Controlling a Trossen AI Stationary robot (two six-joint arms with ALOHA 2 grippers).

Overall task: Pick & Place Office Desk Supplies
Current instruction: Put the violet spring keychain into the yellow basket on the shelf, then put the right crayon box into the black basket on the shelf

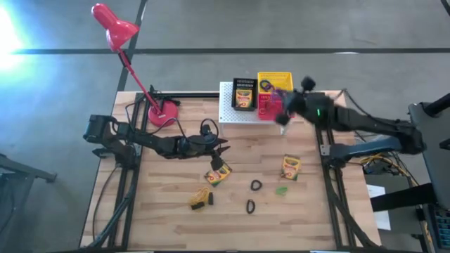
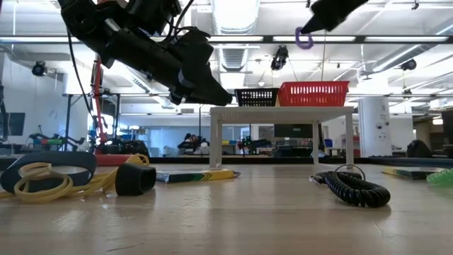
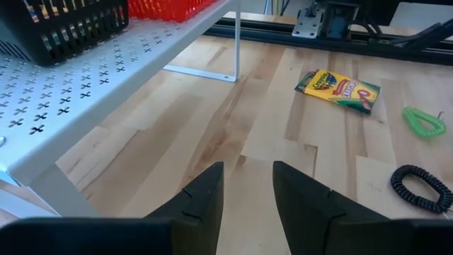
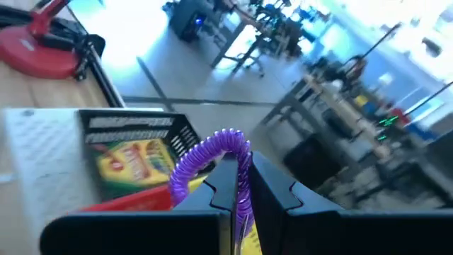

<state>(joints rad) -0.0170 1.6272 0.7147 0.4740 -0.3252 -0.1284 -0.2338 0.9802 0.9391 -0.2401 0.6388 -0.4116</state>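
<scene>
My right gripper (image 1: 283,112) is shut on a purple coil ring (image 4: 212,159) above the red basket (image 1: 267,107) on the white perforated stand (image 1: 228,112). One crayon box (image 1: 242,96) sits in the black basket. My left gripper (image 1: 223,149) is open and empty above the table, just beyond a second crayon box (image 1: 218,175). A third crayon box (image 1: 290,167), two black rings (image 1: 256,185) (image 1: 250,206), a green ring (image 1: 281,190) and the yellowish rubber-band tangle (image 1: 200,199) lie flat on the table. My right gripper pinches one side of the purple ring's coil (image 4: 243,185) between its two fingers. The rest of the loop sticks out past the fingertips. In the low view the ring (image 2: 304,39) hangs below the gripper, lifted clear, high above the red basket (image 2: 313,93).
A red desk lamp (image 1: 163,112) stands at the table's far left, its head (image 1: 112,24) beyond the table. A yellow basket (image 1: 274,80) stands behind the red one. The stand's leg (image 3: 236,42) and shelf (image 3: 106,78) lie close ahead of my left gripper.
</scene>
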